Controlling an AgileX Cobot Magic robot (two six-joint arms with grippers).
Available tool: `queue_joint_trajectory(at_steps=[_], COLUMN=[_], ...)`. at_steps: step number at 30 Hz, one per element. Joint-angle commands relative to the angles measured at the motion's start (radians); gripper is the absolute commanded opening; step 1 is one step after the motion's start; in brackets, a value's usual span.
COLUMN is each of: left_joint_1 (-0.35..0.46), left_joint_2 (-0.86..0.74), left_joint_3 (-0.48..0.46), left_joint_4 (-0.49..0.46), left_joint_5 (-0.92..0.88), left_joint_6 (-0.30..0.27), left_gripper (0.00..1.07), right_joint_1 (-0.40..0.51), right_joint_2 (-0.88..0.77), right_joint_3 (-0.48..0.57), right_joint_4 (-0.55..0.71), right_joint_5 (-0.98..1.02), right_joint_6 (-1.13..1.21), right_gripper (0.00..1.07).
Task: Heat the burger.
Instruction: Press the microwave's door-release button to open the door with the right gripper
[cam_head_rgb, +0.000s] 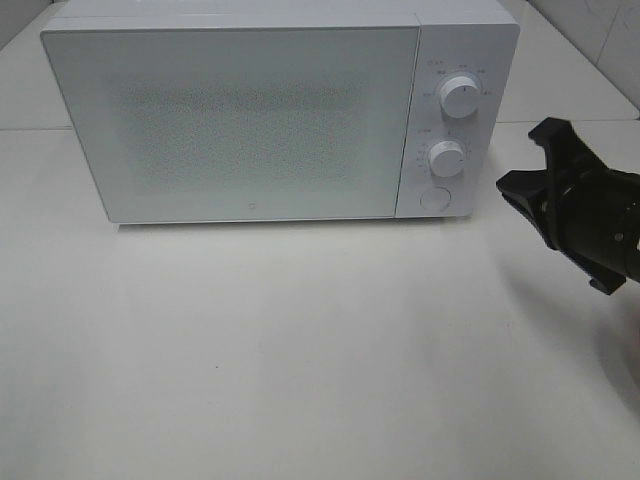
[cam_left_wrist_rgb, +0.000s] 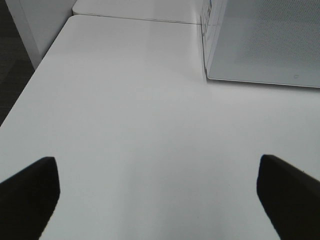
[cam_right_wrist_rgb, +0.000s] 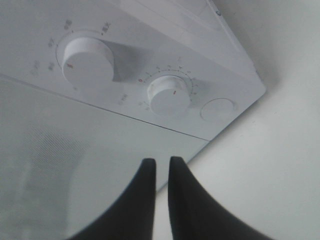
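Observation:
The burger is out of view in every frame. A white microwave (cam_head_rgb: 240, 120) stands at the back of the table with its frosted door (cam_head_rgb: 235, 120) shut, so its inside is hidden. My right gripper (cam_head_rgb: 527, 157) hovers just right of the control panel. In the right wrist view it (cam_right_wrist_rgb: 160, 160) is shut and empty, with its tips pointing at the door's edge below the lower knob (cam_right_wrist_rgb: 170, 95). My left gripper (cam_left_wrist_rgb: 156, 160) is open and empty over bare table, near the microwave's left corner (cam_left_wrist_rgb: 207, 70).
The panel carries an upper knob (cam_head_rgb: 459, 97), a lower knob (cam_head_rgb: 446, 158) and a round button (cam_head_rgb: 434, 199). The white table (cam_head_rgb: 300, 350) stretches in front of the microwave. Its left edge (cam_left_wrist_rgb: 30, 85) drops to a dark floor.

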Motion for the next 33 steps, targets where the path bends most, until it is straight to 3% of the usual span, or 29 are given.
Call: queue_joint_trajectory(at_steps=[1, 8, 15, 33], left_joint_1=[0.002, 0.002, 0.002, 0.002], left_joint_2=[-0.012, -0.012, -0.012, -0.012], left_joint_3=[0.002, 0.002, 0.002, 0.002], left_joint_4=[-0.007, -0.007, -0.007, -0.007], left_joint_5=[-0.001, -0.001, -0.001, -0.001], left_joint_6=[-0.004, -0.004, -0.004, -0.004], left_gripper=[1.00, 1.00, 1.00, 1.00], right_joint_1=[0.003, 0.003, 0.003, 0.003], right_joint_2=[-0.002, -0.002, 0.003, 0.290], right_joint_3=[0.002, 0.002, 0.002, -0.011], right_joint_4=[-0.001, 0.038, 0.086, 0.074], right_joint_5=[-0.030, 0.023, 0.035, -0.168], right_joint_6=[0.115, 0.282, 0.288, 0.423], right_gripper=[0.00, 0.00, 0.00, 0.00])
